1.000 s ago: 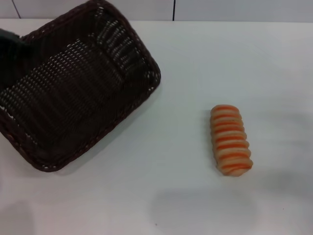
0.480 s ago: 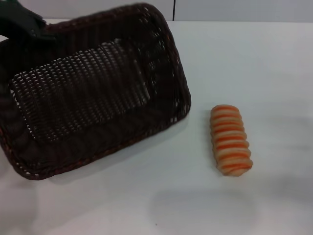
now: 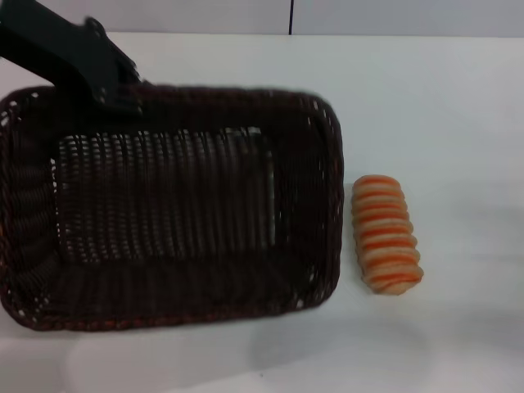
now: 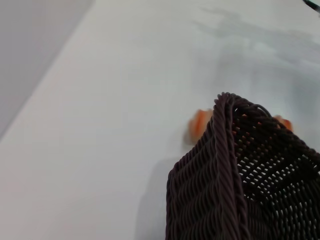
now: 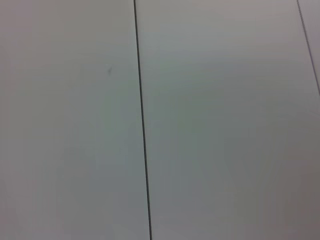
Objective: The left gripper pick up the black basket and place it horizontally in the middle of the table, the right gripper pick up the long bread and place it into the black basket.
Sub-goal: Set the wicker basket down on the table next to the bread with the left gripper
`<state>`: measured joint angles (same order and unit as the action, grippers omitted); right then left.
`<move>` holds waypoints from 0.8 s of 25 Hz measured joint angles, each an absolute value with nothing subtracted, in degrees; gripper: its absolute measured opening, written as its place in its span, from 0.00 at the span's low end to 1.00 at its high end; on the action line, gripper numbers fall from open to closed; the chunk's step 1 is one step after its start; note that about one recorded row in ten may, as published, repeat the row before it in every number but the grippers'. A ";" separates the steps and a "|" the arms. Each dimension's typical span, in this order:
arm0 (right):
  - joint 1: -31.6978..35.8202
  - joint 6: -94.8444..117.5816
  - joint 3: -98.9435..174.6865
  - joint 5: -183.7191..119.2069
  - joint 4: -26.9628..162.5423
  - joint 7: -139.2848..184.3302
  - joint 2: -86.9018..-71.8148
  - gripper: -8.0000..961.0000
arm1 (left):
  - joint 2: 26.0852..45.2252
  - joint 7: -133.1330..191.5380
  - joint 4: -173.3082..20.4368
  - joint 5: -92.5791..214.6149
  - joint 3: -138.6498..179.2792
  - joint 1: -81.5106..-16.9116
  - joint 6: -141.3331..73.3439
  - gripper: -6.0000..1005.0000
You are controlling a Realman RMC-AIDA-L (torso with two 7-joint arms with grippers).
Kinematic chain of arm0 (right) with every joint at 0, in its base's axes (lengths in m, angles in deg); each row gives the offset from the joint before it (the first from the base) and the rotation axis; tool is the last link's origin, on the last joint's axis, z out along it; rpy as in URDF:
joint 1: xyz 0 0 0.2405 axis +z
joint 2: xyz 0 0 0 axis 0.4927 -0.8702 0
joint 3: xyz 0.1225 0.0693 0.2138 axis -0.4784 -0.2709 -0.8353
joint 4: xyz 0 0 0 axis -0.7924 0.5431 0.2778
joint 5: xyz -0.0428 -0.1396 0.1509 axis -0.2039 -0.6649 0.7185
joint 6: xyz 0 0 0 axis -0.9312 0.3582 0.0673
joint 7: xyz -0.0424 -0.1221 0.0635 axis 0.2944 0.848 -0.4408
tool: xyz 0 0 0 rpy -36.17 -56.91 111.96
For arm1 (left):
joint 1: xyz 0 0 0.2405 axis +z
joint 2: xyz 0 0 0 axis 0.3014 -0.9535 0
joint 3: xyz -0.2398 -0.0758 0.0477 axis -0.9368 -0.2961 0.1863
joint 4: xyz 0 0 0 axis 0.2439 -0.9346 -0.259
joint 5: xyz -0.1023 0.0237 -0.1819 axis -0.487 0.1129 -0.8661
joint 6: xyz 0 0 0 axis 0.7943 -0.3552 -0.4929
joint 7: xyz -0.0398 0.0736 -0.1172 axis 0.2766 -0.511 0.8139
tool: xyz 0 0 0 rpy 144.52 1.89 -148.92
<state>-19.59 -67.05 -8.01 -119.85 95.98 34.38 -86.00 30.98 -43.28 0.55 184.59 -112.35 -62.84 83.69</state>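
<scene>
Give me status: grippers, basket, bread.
Left gripper gripping black basket at far rim, long side across the table. Right gripper out of view. Long bread just right of basket, untouched.

A corner of the black basket [image 4: 235, 185], with its braided rim, is seen close up over the white table [image 4: 100, 125]. Blurred orange of the long bread [image 4: 201, 125] is glimpsed just behind that corner.

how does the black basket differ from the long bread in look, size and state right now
The black basket is dark openwork wicker; the long bread is tan with orange stripes. The basket is far larger than the bread. The left gripper is at the basket's far rim, while nothing touches the bread. The basket's long side runs across the table; the bread's long axis runs roughly front to back. Both are oblong, side by side and apart.
</scene>
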 joint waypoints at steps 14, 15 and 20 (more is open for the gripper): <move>-21.05 -67.91 -7.63 -119.86 96.38 34.39 -86.09 0.61 | 32.50 -50.59 -5.78 188.63 -110.00 -64.49 80.98 0.18; -21.12 -68.01 -7.63 -119.86 96.42 34.39 -86.09 0.62 | 32.88 -50.99 -5.88 189.28 -109.99 -64.42 80.39 0.18; -21.19 -68.59 -7.52 -119.86 96.62 34.39 -86.16 0.61 | 33.31 -52.19 -7.75 190.36 -110.04 -64.54 79.13 0.18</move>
<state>-21.19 -68.59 -7.52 -119.86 96.62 34.39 -86.16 33.31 -52.20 -7.75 190.36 -110.04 -64.54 79.13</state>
